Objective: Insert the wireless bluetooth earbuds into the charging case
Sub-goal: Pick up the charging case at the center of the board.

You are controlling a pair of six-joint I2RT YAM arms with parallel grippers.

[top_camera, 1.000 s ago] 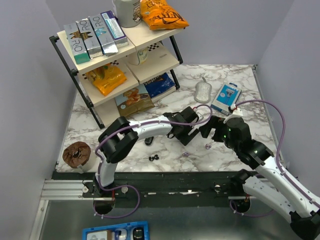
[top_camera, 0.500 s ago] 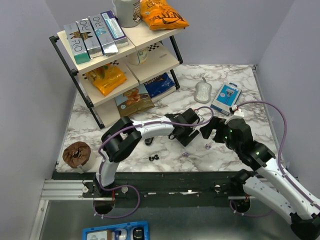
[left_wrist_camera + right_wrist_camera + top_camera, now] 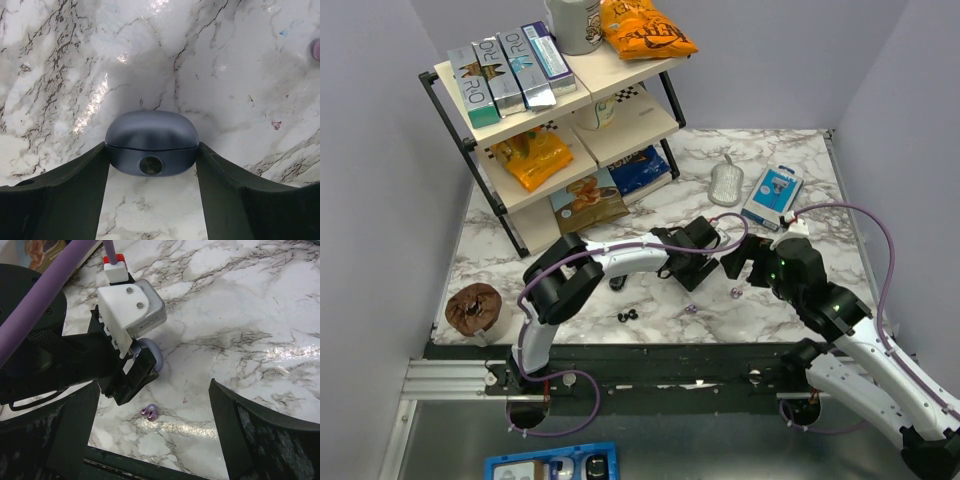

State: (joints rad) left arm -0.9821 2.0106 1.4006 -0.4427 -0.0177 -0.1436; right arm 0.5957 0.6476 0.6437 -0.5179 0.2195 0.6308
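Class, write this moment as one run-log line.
left gripper: jaws against both sides of closed charging case | right gripper: open, empty | earbuds: on table, outside case

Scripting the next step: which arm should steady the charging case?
Left. The left claw brackets the closed charging case, a finger against each side. The right claw hangs open and empty nearby, probably freer to fetch the earbuds.

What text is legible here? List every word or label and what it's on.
"RO": on the upright boxes on the top shelf.
Orange bag: lettering too blurred to read.
Blue carton: print too small to read.
Wrist views: no text.
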